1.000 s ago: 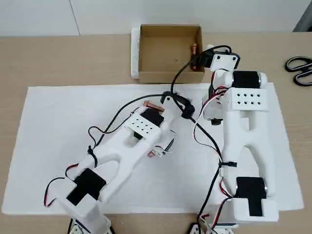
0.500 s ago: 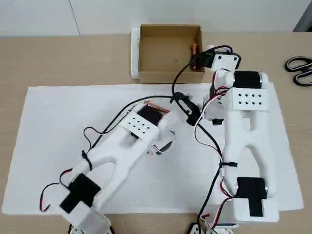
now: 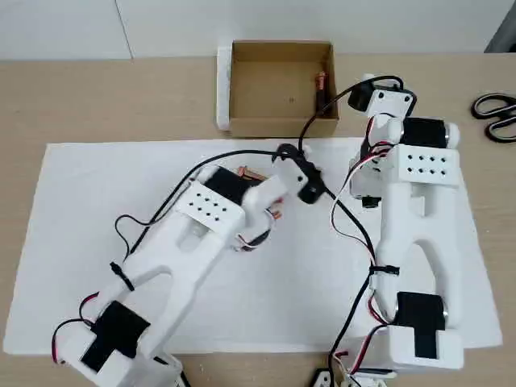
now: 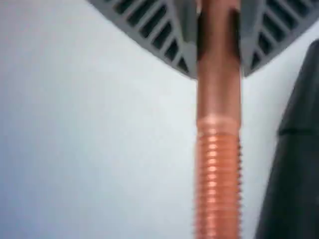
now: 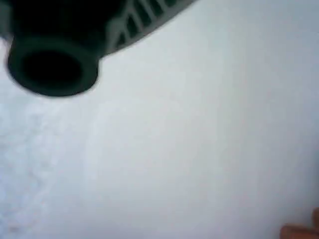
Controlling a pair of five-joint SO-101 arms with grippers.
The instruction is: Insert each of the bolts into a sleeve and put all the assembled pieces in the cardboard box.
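- Table [image 3: 105, 97]: light wood top, carries white sheet [image 3: 89, 242].
- White sheet: flat, rectangular, covers most of near table area; bare wood shows past far edge and both side edges.
- Scissors [image 3: 495, 113]: black handles, flat on bare table just beyond sheet's far right corner, not touching sheet; partly cut by frame edge.
- White strip [image 3: 223, 89]: on bare table just beyond sheet's far edge, near its midpoint.
- White wall [image 3: 161, 24]: behind table, well beyond sheet's far edge.

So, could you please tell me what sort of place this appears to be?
Probably a robotics lab bench: two small robot arms at a wooden table, a white work mat and scissors nearby.
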